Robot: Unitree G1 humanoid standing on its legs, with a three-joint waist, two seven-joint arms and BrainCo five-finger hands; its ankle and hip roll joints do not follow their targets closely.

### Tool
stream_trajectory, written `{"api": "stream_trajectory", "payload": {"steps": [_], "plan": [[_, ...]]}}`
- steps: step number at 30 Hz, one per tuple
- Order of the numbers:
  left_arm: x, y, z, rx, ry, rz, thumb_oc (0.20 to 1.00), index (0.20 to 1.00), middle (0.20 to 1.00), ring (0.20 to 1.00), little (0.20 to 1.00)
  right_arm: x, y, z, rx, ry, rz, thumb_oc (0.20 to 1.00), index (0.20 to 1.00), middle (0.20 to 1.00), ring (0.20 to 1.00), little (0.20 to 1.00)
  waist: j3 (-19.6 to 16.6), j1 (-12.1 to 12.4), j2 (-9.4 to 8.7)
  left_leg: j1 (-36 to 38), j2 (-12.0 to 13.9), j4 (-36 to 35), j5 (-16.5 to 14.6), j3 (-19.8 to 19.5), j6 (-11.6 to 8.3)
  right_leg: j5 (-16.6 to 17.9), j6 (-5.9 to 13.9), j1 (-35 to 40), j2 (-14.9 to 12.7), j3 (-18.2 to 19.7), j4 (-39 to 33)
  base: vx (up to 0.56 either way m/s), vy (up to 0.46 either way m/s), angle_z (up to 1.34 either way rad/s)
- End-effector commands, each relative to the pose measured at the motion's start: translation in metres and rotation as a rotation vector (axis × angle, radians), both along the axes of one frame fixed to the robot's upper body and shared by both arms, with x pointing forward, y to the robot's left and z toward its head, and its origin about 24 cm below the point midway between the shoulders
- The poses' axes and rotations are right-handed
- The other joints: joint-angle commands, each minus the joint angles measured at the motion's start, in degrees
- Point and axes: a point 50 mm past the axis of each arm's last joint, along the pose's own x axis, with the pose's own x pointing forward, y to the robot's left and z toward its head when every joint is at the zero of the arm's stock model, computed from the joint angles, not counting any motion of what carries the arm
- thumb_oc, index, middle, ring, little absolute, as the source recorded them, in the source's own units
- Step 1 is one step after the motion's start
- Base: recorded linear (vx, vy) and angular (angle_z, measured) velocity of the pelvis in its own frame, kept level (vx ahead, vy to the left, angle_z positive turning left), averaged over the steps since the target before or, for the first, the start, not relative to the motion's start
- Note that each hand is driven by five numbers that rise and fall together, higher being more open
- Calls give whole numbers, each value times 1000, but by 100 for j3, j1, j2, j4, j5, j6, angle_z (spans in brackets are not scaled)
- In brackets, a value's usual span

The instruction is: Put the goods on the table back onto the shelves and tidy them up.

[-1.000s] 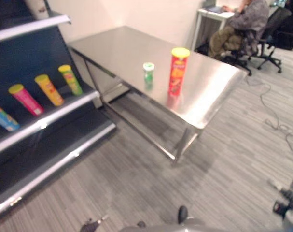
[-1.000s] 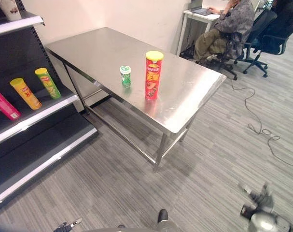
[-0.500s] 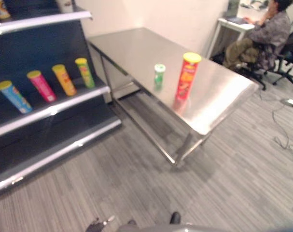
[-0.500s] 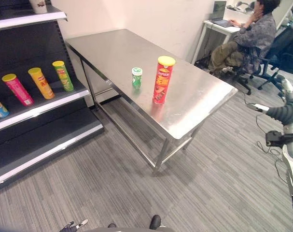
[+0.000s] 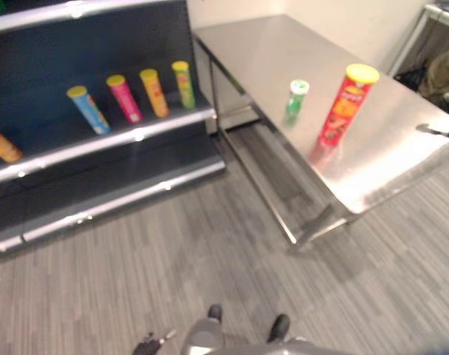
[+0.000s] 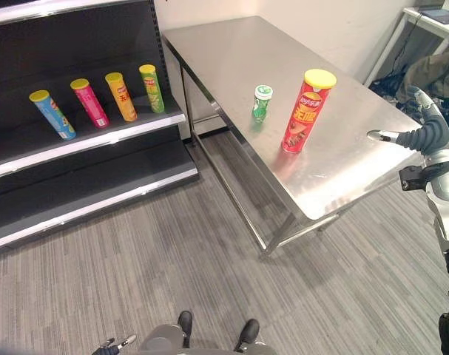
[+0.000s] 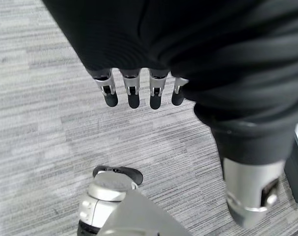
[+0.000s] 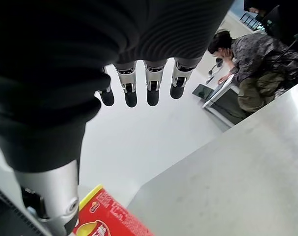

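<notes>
Now our right hand (image 6: 420, 133) is raised over the far right edge of the long stainless-steel desk (image 6: 224, 55), with straight, relaxed fingers (image 8: 152, 93) and nothing in it. From its wrist view we see the tall red crisp tube with the yellow lid (image 6: 304, 111) just beside the thumb, not yet touched. Our left hand (image 7: 139, 91) hangs down over the grey striped carpet floor (image 7: 36, 123), fingers straight, also empty.

We judge the task to be at its beginning. Two goods are left on the desk: the red tube, standing upright, and near it the small green bottle with the white cap (image 6: 262, 102), also upright. On the dark shelf unit with silver edges (image 6: 91, 140) four tubes stand already in a row, upright: blue (image 6: 48, 113), pink (image 6: 87, 102), orange (image 6: 119, 95) and green (image 6: 151, 87). An orange tube (image 5: 1, 144) stands further left on the same shelf.

Nothing stands between the desk and the shelf, only open floor. A seated person (image 8: 247, 59) works at another white desk behind, well apart from the goods.
</notes>
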Motion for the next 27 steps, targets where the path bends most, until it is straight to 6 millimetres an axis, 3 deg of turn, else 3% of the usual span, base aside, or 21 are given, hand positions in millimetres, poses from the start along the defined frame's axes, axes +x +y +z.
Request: {"api": "stream_trajectory", "payload": {"steps": [1,3,5,7,8,9,11,16,21,27], "plan": [[13,11,7,46,-30,-70,1000,1000,1000,1000,1000,-2,4,26,-42,-110,1,1000,1000,1000,1000,1000,-350,86,-59,-100,-68,-528,370,281,-59,-900,422,380,-172,2,1126,116,165,-10],[20,19,11,74,-50,-78,1000,1000,1000,1000,1000,0,10,24,-33,-104,26,1000,1000,1000,1000,1000,-218,-63,-3,232,-125,-665,302,230,85,-643,612,-138,-481,324,2354,116,182,4],[20,19,11,74,-50,-77,1000,1000,1000,1000,1000,0,10,24,-32,-104,26,1000,1000,1000,1000,1000,-219,-57,-9,232,-131,-665,302,238,88,-652,615,-153,-491,336,2374,74,54,9],[27,23,16,87,-90,-67,1000,1000,1000,1000,1000,-2,14,24,-28,-110,54,1000,1000,1000,1000,1000,-225,-118,48,368,-128,-771,195,53,55,-543,581,-392,-660,551,1984,179,-53,-2],[31,24,17,90,-95,-85,1000,1000,1000,1000,1000,-5,13,28,-29,-121,56,1000,1000,1000,1000,1000,-211,-219,66,414,-125,-771,133,-91,6,-317,656,-457,-731,889,1341,126,-97,2],[31,24,17,90,-95,-86,1000,1000,1000,1000,1000,-5,13,28,-28,-121,56,1000,1000,1000,1000,1000,-220,-216,66,397,-124,-771,145,-91,7,-290,653,-460,-726,885,1312,134,-112,12],[32,27,17,108,-82,-112,1000,1000,1000,1000,1000,-12,11,29,-39,-135,50,1000,1000,1000,1000,1000,-217,-367,-8,521,-109,-771,44,-295,-59,74,812,-595,-828,1488,735,148,-108,23],[29,21,15,90,-72,-133,1000,1000,1000,1000,1000,-17,14,30,0,-152,99,1000,1000,1000,1000,1000,-381,-364,-227,581,-109,-765,-55,-398,-150,221,892,-306,-791,1327,303,165,-125,56],[25,13,11,64,-55,-154,1000,1000,1000,1000,1000,-21,13,32,-3,-143,117,1000,1000,1000,1000,1000,-474,-349,-212,513,119,-765,-13,-468,-314,64,829,-93,-626,993,55,81,-114,17],[19,10,9,50,-44,-140,1000,1000,1000,1000,1000,-15,21,30,7,-112,168,1000,1000,1000,1000,1000,-524,-313,-164,506,221,-771,24,-481,-391,-57,759,3,-521,877,5,36,-46,6]]}}
